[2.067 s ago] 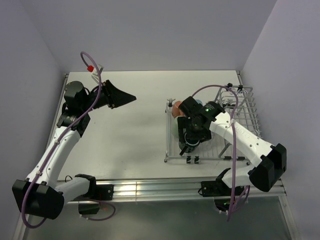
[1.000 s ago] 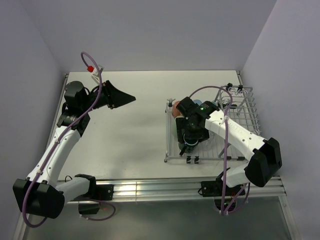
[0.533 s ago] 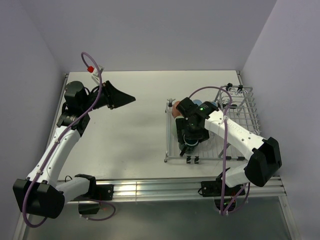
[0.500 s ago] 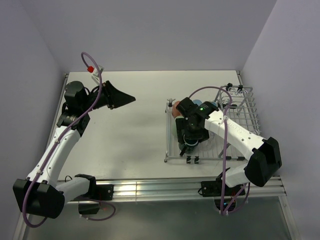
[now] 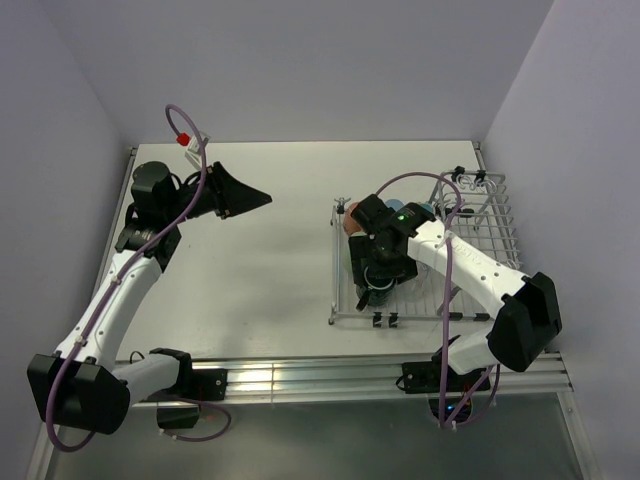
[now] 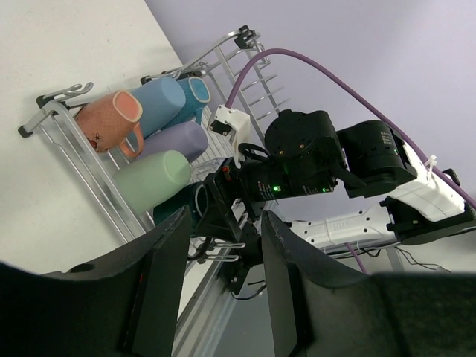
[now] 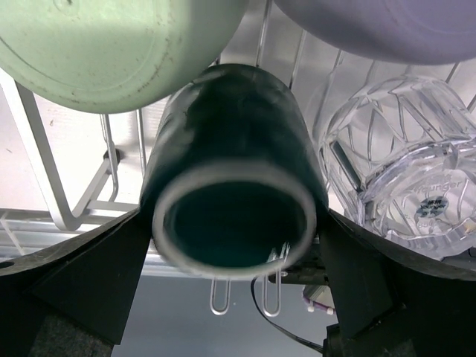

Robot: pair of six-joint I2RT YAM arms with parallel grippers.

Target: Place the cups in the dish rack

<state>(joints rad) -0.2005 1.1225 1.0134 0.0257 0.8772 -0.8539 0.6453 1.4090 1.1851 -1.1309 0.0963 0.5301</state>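
Note:
The dish rack stands at the right of the table. Several cups lie on their sides in it: orange, light blue, lavender and pale green. In the right wrist view the dark green cup lies on the rack wires, base toward the camera. It sits between the pale green cup and the clear glass tumbler. My right gripper is open, with a finger close along each side of that cup. My left gripper hangs open and empty over the left of the table.
The rack's raised wire side stands along its far right, near the right wall. The right arm's purple cable arches over the rack. The table's near edge with its metal rail runs below the rack.
The right arm has shifted slightly left over the rack's near-left corner, and its jaws have widened a little around the dark green cup. The left arm has barely moved.

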